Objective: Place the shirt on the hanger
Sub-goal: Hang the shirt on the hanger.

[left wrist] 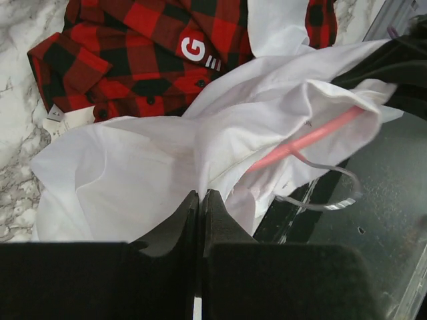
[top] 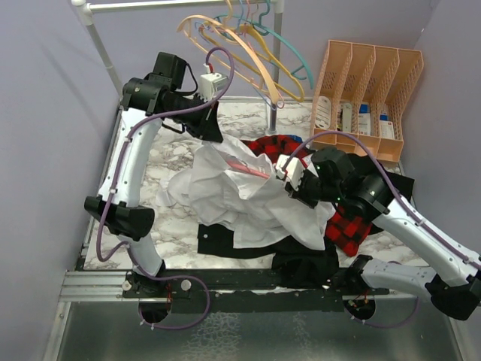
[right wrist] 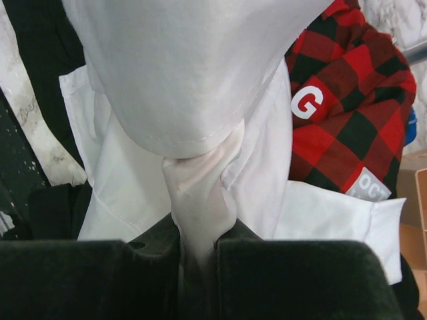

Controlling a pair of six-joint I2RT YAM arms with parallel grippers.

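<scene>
Because the shirt (left wrist: 133, 167) wraps the hanger (left wrist: 303, 141), we see only a pink bit — the left gripper (left wrist: 201, 195) and right gripper (right wrist: 200, 230) each pinch its cloth.

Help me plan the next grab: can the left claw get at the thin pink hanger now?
Probably not: the left claw is shut on the thin white shirt, and the thin pink hanger sits inside its folds.
</scene>
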